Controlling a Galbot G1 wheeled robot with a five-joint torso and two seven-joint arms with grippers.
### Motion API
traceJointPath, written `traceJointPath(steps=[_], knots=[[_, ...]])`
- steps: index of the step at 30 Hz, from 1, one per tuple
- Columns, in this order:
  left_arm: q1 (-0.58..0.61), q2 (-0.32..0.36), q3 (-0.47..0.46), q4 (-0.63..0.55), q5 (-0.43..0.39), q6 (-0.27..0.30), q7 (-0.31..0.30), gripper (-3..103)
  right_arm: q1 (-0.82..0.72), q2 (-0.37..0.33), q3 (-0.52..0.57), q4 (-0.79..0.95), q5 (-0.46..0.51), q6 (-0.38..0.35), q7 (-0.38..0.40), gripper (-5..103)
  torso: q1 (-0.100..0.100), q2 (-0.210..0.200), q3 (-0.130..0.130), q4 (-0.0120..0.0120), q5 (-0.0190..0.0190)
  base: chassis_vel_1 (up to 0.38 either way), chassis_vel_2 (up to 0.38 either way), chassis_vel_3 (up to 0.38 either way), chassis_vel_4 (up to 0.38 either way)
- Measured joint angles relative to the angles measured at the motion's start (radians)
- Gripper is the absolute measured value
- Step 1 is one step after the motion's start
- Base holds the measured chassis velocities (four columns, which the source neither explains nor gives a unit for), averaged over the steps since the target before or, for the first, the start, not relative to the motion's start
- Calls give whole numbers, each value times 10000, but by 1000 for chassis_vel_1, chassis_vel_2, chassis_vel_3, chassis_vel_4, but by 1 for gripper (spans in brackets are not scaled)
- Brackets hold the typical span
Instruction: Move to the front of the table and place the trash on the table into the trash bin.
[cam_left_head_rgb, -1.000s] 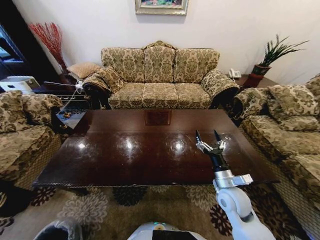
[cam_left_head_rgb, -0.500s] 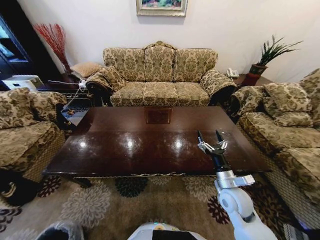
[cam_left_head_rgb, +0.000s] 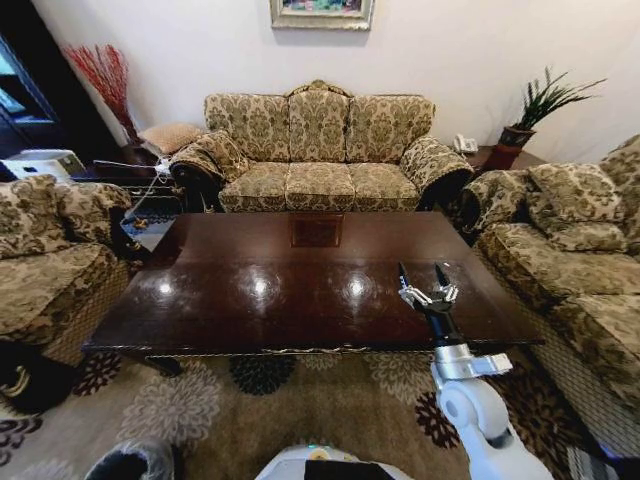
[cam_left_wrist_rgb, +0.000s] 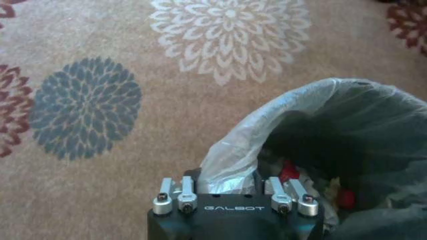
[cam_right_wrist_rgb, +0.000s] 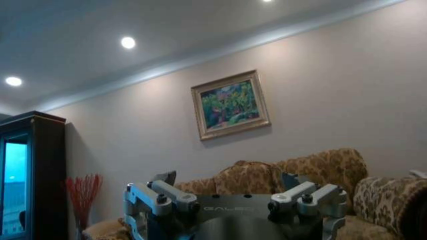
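Glossy dark brown wooden table (cam_left_head_rgb: 300, 285) shows no litter, right gripper (cam_left_head_rgb: 427, 285) spread wide above its front right corner, left gripper (cam_left_wrist_rgb: 233, 197) opening at the black bag-lined bin (cam_left_wrist_rgb: 347, 145) holding trash (cam_left_wrist_rgb: 288, 171).

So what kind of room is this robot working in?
Most likely a home living room: a patterned sofa and armchairs ring a dark wood table, with a framed painting on the wall and a floral carpet.
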Motion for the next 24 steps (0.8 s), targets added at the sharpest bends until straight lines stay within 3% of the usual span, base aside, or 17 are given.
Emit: traceJointPath(steps=[1, 4, 5, 8, 9, 11, 13, 15, 18, 19, 21, 24], knots=[[0, 0, 0, 0, 0, 0, 0, 51, 0, 0, 0, 0, 0, 0, 0, 100, 0, 0, 0, 0, 0, 0, 0, 0, 0], [446, -140, -94, -158, 614, 56, 786, 67, -41, 69, -13, -60, 18, 100, -29, 100, 1, 0, 0, 0, 4, 0, 0, 0, 0], [446, -140, -94, -158, 614, 56, 786, 67, -41, 69, -13, -60, 18, 100, -29, 100, 1, 0, 0, 0, 4, 0, 0, 0, 0], [986, -224, -267, -303, 1216, 204, 1803, 77, -194, -3, 83, 33, 127, 136, -88, 100, 0, 1, 0, 4, 2, 0, 0, 0, 0], [986, -224, -267, -303, 1216, 204, 1803, 77, -194, -3, 83, 33, 127, 136, -88, 100, 0, 1, 0, 4, 2, 0, 0, 0, 0], [1280, -278, -401, -368, 1578, 116, 2601, 88, -211, -29, 184, 46, 200, 198, -115, 100, -1, 0, -1, 6, -1, 0, 0, 0, 0], [1414, -340, -510, -511, 1627, 54, 2877, 97, -236, 7, 186, 46, 219, 248, -115, 100, 0, 0, 0, 4, 2, 0, 0, 0, 0], [1466, -375, -539, -609, 1629, 18, 2952, 99, -259, 26, 161, 46, 219, 277, -116, 100, 0, 0, 0, 3, 3, 0, 0, 0, 0], [1747, -603, -620, -1611, 1620, -771, 3619, 100, -351, 91, 29, 153, 118, 291, -115, 100, -1, 0, 0, 6, -4, 0, 0, 0, 0], [1747, -603, -620, -1611, 1620, -771, 3619, 100, -351, 91, 29, 153, 118, 291, -115, 100, -1, 0, 0, 6, -4, 0, 0, 0, 0], [2028, -720, -593, -3097, 1917, -2079, 4791, 100, -440, 145, 19, 390, -413, -157, 119, 100, -1, 0, 0, 5, 1, 0, 0, 0, 0], [2135, -740, -554, -3763, 2122, -2556, 5239, 100, -535, 169, 40, 521, -734, -496, 230, 100, 0, 0, 0, 5, 2, 0, 0, 0, 0]])
